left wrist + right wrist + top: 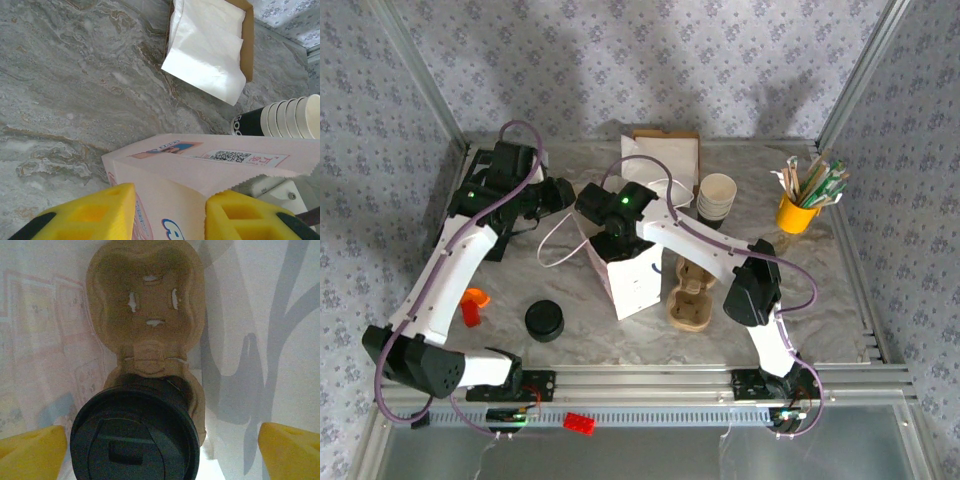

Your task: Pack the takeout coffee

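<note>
Jaws spread wide and holding nothing, the right gripper (pixel 160 452) hangs inside the white paper bag (pixel 635 280), its yellow fingertips (pixel 32 452) flanking the takeout coffee (pixel 135 440) without visibly touching it. The cup, seen from above by its black lid, sits in the near socket of a moulded pulp carrier (pixel 145 315) on the bag's floor; the far socket is empty. At the bag's left side, the left gripper (pixel 170 212) straddles the top rim, paper lying between its parted fingers; whether they actually pinch the rim cannot be told. Outside, a second carrier (pixel 690 300) stands just beside the bag, with stacked lidless cups (pixel 716 195) behind it, a loose black lid (pixel 544 320) to the left, and a yellow pot of stirrers (pixel 798 212) at far right. The placing step looks essentially done, with the coffee seated and the jaws free of it. The next move likely calls for a straight lift of the right arm out of the mouth, keeping the fingers off the lid and thin walls while the left arm steadies the bag.
</note>
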Controlling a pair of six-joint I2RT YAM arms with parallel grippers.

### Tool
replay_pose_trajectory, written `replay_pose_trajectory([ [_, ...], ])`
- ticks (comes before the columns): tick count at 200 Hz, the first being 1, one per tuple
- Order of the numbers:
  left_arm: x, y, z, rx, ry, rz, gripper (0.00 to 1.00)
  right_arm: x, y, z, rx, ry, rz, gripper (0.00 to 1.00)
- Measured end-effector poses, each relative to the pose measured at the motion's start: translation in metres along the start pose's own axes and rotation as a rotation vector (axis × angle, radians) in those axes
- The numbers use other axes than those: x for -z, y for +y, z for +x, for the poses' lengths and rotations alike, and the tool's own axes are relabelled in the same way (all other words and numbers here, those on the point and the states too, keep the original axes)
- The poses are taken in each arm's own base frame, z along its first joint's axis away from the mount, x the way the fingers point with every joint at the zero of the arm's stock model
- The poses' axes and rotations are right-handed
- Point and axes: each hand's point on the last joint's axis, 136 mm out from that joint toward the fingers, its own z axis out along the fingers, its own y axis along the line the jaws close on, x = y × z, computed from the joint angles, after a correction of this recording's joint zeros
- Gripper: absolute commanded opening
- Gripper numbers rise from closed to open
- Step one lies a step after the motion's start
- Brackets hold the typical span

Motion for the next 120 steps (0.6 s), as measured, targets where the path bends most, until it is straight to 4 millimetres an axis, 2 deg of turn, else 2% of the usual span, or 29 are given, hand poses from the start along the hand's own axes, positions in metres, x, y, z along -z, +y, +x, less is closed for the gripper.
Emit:
replay_pose_trajectory([
  [45,0.000,-0.001,-0.001,0.000,-0.001,0.001,0.36,0.007,-0.001,-0.003,-0.002,-0.012,-0.002,1.00],
  [120,0.000,-0.002,-0.001,-0.002,-0.002,0.003,0.36,0.035,-0.002,-0.010,-0.009,-0.072,-0.027,1.00],
])
